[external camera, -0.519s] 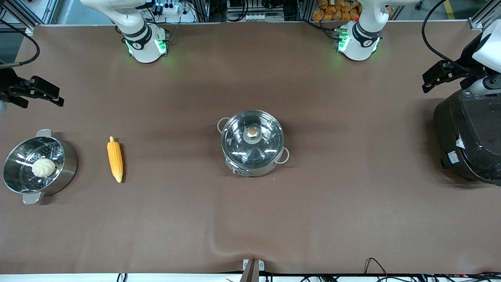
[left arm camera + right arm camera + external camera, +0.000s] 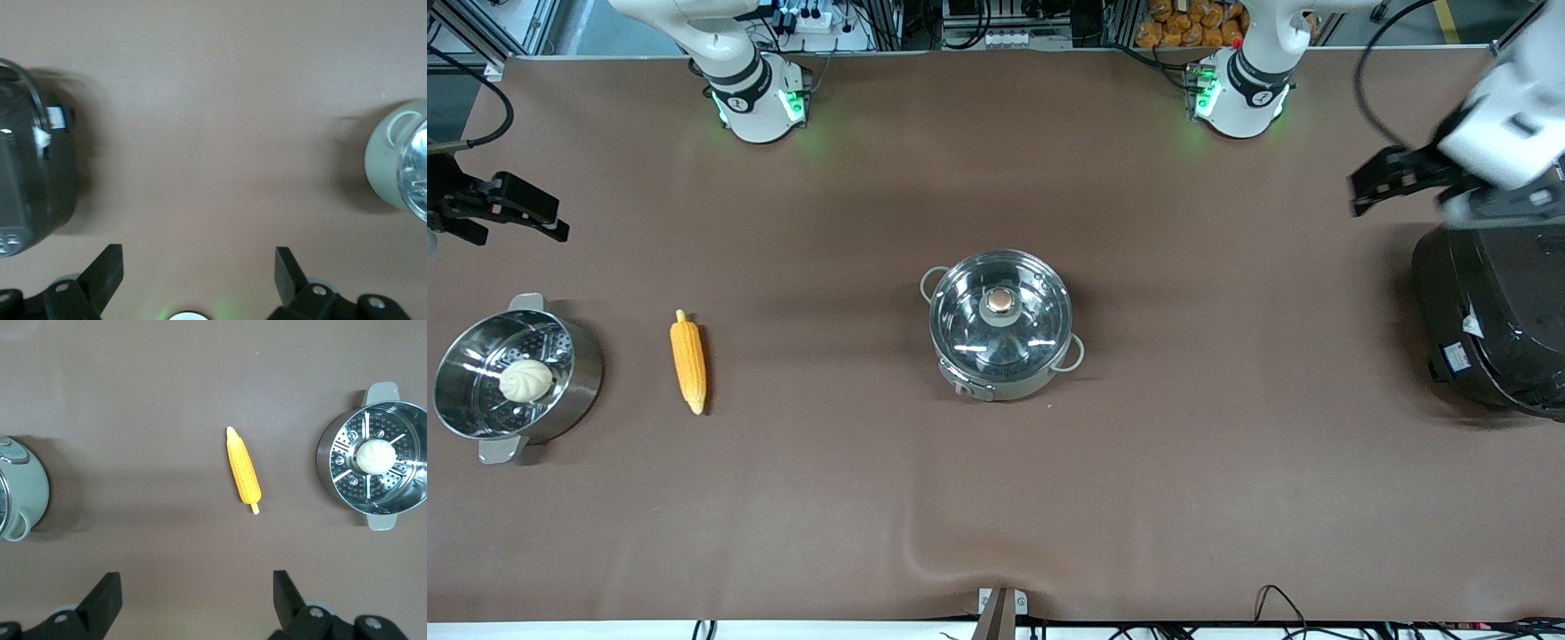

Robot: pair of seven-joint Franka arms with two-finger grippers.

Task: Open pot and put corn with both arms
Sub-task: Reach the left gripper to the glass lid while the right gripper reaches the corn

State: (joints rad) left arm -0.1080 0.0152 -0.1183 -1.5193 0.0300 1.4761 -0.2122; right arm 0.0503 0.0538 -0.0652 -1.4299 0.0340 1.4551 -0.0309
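The steamer pot (image 2: 516,378) holding a pale bun (image 2: 526,380) is sitting nearest the front camera at the right arm's end of the table, with the corn (image 2: 688,364) lying flat just beside it toward the middle. The pot (image 2: 1001,324) is standing mid-table, well apart from the corn, wearing its glass lid (image 2: 1000,313). Farther up, the right gripper (image 2: 503,210) is hanging with jaws wide and empty above the steamer pot's end, while the left gripper (image 2: 1383,178) is hovering wide and empty beside the black rice cooker (image 2: 1489,320).
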